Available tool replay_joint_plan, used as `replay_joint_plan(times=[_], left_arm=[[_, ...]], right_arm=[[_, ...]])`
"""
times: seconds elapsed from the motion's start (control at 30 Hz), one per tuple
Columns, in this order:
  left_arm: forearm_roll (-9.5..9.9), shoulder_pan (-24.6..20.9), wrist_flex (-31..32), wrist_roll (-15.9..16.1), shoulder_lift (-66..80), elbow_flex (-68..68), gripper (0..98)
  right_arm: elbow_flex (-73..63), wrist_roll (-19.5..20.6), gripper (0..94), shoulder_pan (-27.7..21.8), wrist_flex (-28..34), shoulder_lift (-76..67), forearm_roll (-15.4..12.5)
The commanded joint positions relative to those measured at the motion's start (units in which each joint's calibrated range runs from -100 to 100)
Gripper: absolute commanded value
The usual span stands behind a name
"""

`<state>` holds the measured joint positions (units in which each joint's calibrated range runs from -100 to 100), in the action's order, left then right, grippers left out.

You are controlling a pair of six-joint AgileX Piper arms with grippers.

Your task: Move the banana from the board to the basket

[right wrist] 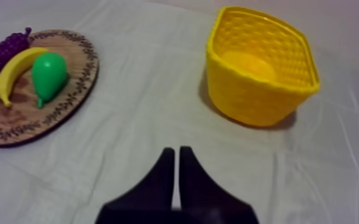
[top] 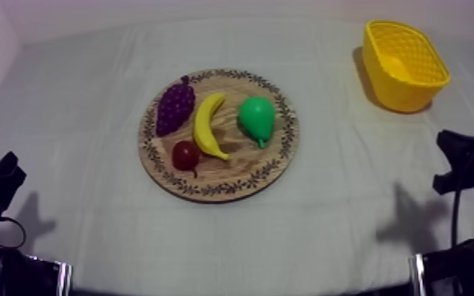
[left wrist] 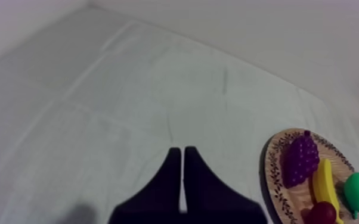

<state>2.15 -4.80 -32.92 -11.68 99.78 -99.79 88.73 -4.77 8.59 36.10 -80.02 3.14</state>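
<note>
The left gripper [left wrist: 179, 150] has its two black fingers pressed together in a narrow wedge, gripping nothing, over bare cloth beside the grape side of the board [left wrist: 272, 179]. The right gripper [right wrist: 174, 150] is the same: fingers closed on nothing, pointing at the stretch of desk [right wrist: 152, 101] between board and basket [right wrist: 259, 101]. In the top view both arms sit low at the near edge, well apart from the fruit. The banana [top: 207, 126] lies near the middle of the board, curved, running from far side to near side. The grapes [top: 174, 106] lie just beside it on one side and the pear [top: 257, 118] is near on the other. The red fruit [top: 185, 155] sits against its near end, probably touching, though I cannot be sure from this angle. The basket stands upright at the far right of the desk, well apart from the board. The likely trouble is crowding: fingers coming down astride the banana could shove the grapes or roll the red fruit off the board. A smooth curved banana gripped near one end could also swing or slip. A low carry could knock the basket's rim and tip it. The top view lays out the gaps round the banana. The right wrist view looks into the basket down to its floor. The left wrist view meets the board from the grapes' side, with the banana behind them.
</note>
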Motion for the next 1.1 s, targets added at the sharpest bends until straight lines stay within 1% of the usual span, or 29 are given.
replay_joint_plan(times=[0.0,0.1,0.23,0.47,0.7,0.97,1.07], left_arm=[[0.03,0.0,0.0,0.0,0.0,0.0,0.1],[0.03,0.0,0.0,0.0,0.0,0.0,0.1],[0.03,0.0,0.0,0.0,0.0,0.0,0.1],[0.03,0.0,0.0,0.0,0.0,0.0,0.1],[0.03,0.0,0.0,0.0,0.0,0.0,0.1],[0.03,0.0,0.0,0.0,0.0,0.0,0.1],[0.03,0.0,0.0,0.0,0.0,0.0,0.1]], right_arm=[[-8.1,3.0,0.5,3.7,2.2,8.1,1.7],[-15.4,5.7,0.5,7.3,4.6,14.2,3.8],[-24.7,7.9,0.6,10.9,7.6,21.1,5.2],[-41.7,9.5,0.6,14.5,13.7,31.6,4.9],[-55.6,12.1,0.6,18.2,20.9,42.1,6.3],[-66.8,17.4,0.6,23.7,30.2,52.7,10.4],[-71.1,19.2,0.6,25.9,34.1,56.1,11.5]])
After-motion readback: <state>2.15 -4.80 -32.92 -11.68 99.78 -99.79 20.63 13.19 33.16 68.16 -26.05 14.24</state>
